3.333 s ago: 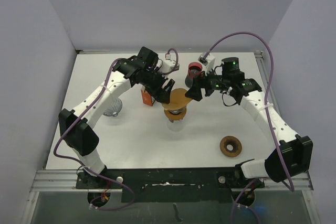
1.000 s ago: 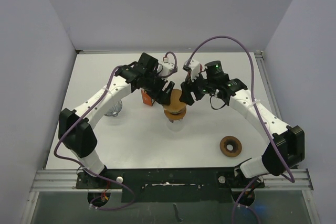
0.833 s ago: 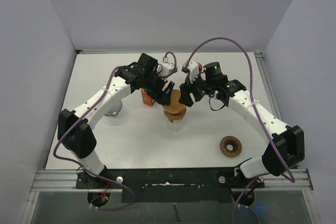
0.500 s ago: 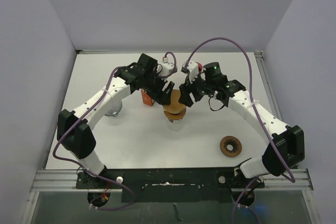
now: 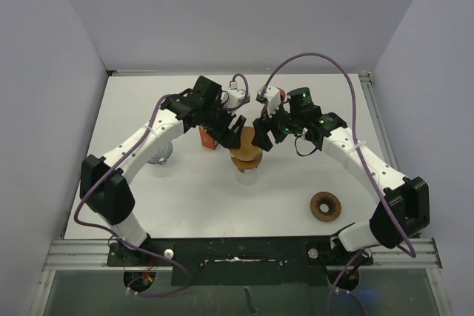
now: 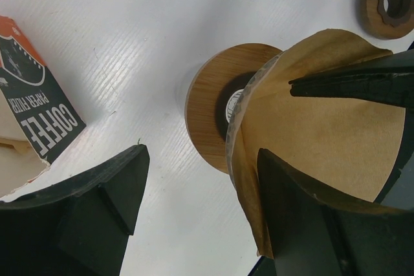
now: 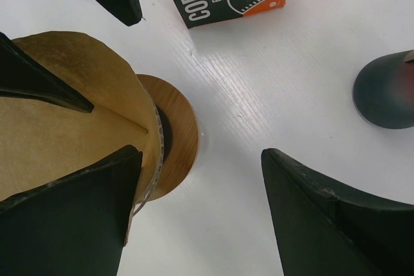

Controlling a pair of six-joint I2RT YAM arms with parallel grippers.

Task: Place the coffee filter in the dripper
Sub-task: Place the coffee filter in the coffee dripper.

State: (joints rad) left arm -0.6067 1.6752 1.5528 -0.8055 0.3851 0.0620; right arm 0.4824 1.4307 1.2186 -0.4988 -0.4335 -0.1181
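Centrally on the white table (image 5: 185,197), the brown coffee filter (image 6: 317,127) stands as an opened cone over the dripper (image 6: 206,105), its lower end at the hole in the wooden collar; whether it is fully seated I cannot tell. The left gripper (image 6: 202,158) is spread wide, one finger at the filter's side. The right gripper (image 7: 200,156) is likewise released, one finger close against the paper. An orange filter box (image 5: 207,138) lies just beside the dripper.
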